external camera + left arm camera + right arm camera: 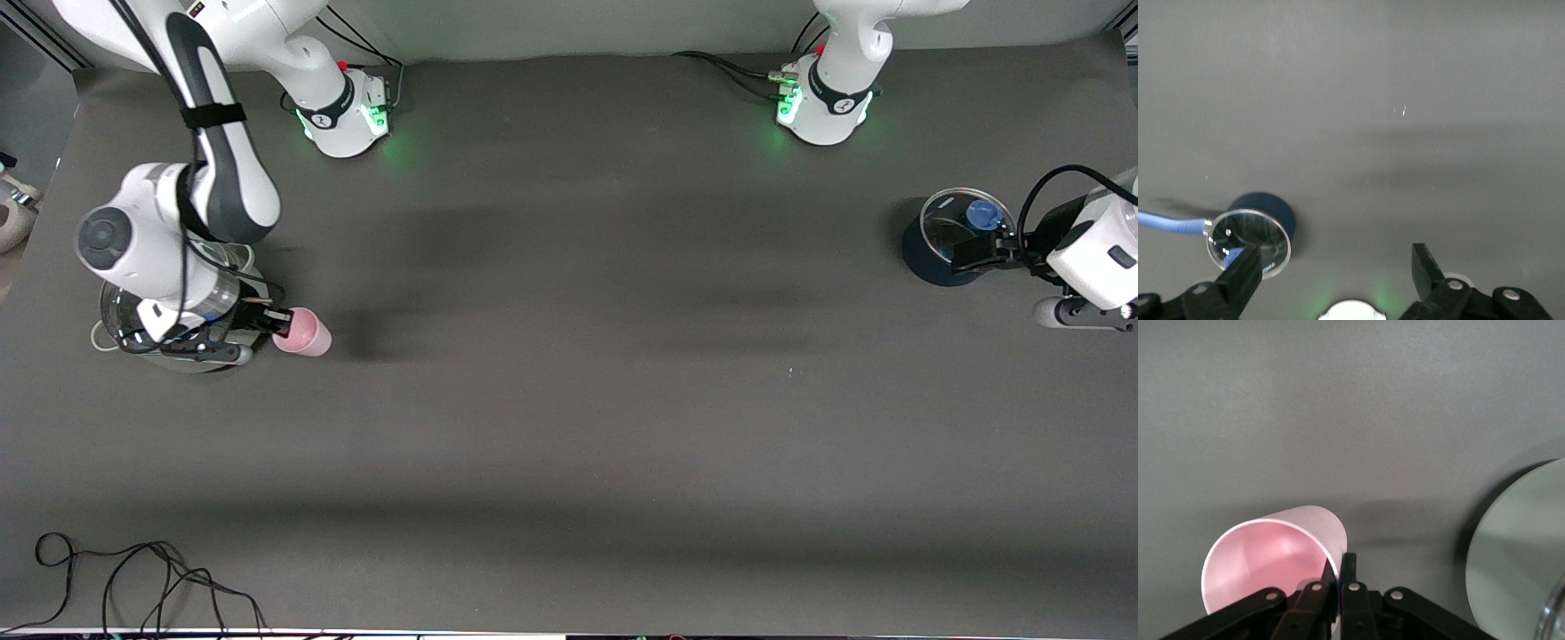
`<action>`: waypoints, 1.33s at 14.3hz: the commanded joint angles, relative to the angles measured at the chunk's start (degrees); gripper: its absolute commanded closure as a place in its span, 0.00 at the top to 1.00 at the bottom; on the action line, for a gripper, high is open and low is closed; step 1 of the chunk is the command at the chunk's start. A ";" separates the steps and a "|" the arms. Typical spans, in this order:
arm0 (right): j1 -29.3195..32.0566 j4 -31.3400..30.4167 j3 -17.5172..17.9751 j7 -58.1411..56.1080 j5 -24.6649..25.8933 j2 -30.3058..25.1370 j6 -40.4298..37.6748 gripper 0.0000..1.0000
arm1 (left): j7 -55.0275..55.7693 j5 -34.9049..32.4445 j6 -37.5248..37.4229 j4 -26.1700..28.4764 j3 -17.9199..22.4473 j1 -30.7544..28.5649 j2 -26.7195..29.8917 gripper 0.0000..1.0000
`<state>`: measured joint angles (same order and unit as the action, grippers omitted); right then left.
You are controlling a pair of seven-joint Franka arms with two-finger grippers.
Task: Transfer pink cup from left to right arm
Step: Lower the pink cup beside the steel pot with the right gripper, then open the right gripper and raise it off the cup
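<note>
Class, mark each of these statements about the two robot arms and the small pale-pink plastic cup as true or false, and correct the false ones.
1. The right end effector is shut on the rim of the small pale-pink plastic cup. True.
2. The left end effector holds the cup. False: it is open and empty.
3. The left end effector hangs by the dark blue pot with a glass lid. True.
4. The cup stands inside the blue pot. False: it is at the right arm's end of the table, in the right end effector.

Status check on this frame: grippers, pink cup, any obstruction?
Right gripper shut on pink cup rim, beside the silver pot. Left gripper open, empty, over the dark lidded pot. Nothing between arms.
</note>
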<state>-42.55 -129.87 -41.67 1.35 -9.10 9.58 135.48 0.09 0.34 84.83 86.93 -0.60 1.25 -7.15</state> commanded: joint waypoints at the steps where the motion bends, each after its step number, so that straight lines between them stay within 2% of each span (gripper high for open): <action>1: -0.43 0.15 -0.34 -0.38 0.05 4.37 3.90 0.00 | 1.32 -1.40 4.46 7.45 -0.10 0.60 5.12 1.00; 3: -0.35 0.15 -0.16 -0.47 -0.83 6.67 5.40 0.00 | 1.32 -1.75 5.52 7.99 -0.36 0.60 5.30 1.00; 6: -0.34 0.32 1.24 -2.30 -5.65 9.56 6.80 0.00 | 1.32 -1.75 5.88 8.86 -0.54 1.30 6.17 1.00; 9: -0.34 0.58 1.33 -7.84 -12.59 11.86 8.13 0.00 | 1.06 -1.57 5.09 8.87 -0.45 0.95 6.97 1.00; 11: -0.34 0.67 1.33 -9.17 -13.14 11.69 7.95 0.00 | 0.62 -0.87 5.00 8.69 -0.19 0.69 6.88 1.00; 12: -0.43 0.67 1.25 -9.17 -13.22 11.34 7.87 0.15 | 0.62 -0.78 5.08 8.69 -0.10 0.77 6.80 1.00; 13: -0.52 0.67 1.24 -9.17 -13.23 10.73 7.69 0.79 | 0.62 -0.70 5.00 8.69 -0.10 0.69 6.80 1.00; 14: -0.52 0.93 1.16 -9.17 -13.14 9.76 7.52 0.99 | 0.62 -0.69 5.00 8.69 -0.02 0.77 6.80 1.00; 16: -0.52 3.03 0.46 -8.65 -12.79 7.40 4.03 1.00 | 0.62 -0.43 5.08 8.69 -0.02 0.69 6.80 1.00; 19: -0.52 12.76 -4.89 -8.29 -12.09 4.14 -12.73 1.00 | 0.62 0.18 5.17 8.61 -0.02 0.69 6.80 1.00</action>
<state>-42.72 -123.16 -42.53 -5.66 -20.39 17.42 132.83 0.11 0.04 89.41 94.08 -0.87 1.68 -1.92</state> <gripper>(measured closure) 0.339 0.000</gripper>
